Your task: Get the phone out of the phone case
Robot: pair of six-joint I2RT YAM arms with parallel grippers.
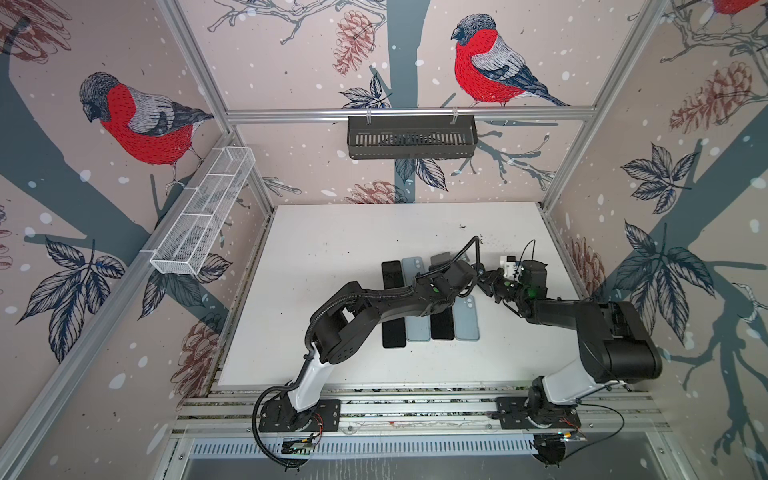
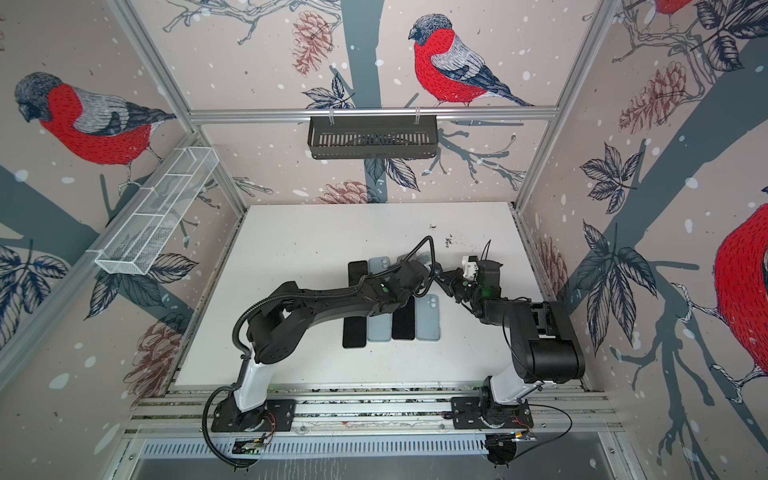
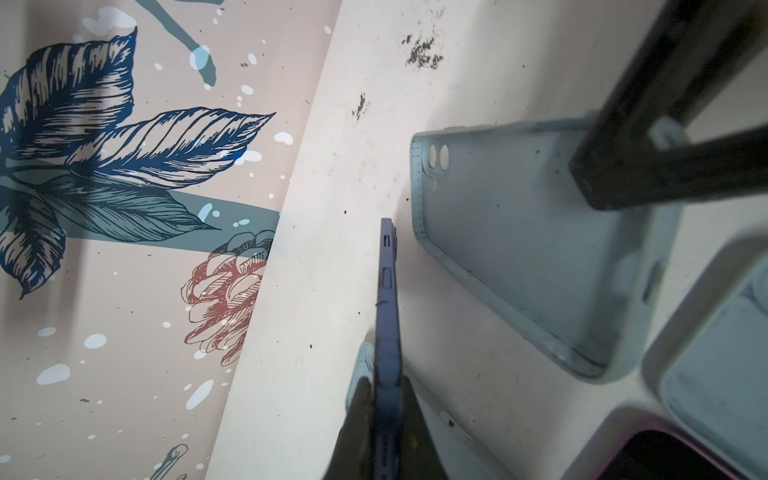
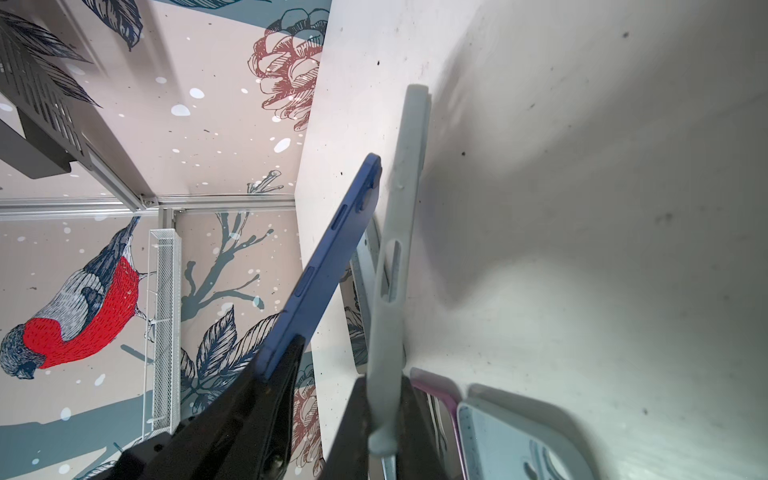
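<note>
So the left gripper (image 3: 387, 399) is clamping down on the blue phone (image 3: 388, 299) near one end. In its own wrist view the phone is showing edge-on, with the side buttons facing the camera. The right gripper (image 4: 384, 399) is pinching the pale grey-blue case (image 4: 395, 232) the same way, jaws squeezed tight near one end of it. The phone is sitting fully out of the case. In the right wrist view the two are leaning toward each other, further apart at the gripped ends and just beside each other at the far ends, with a sliver of gap showing. From the left wrist view the case is showing its hollow inside and the camera cutouts. In both top views the two arms are reaching in and meeting over the right half of the white table (image 1: 332, 249), with the left arm stretching across the middle. Under the arms a bunch of black and pale blue slabs (image 1: 467, 322) are lying flat on the table, can't tell from up there if they're phones or cases. A few dark specks (image 1: 471, 235) are sitting just behind the grippers. A white mesh basket (image 1: 203, 212) is hanging on the left wall and a black basket (image 1: 411, 137) on the back rail.
</note>
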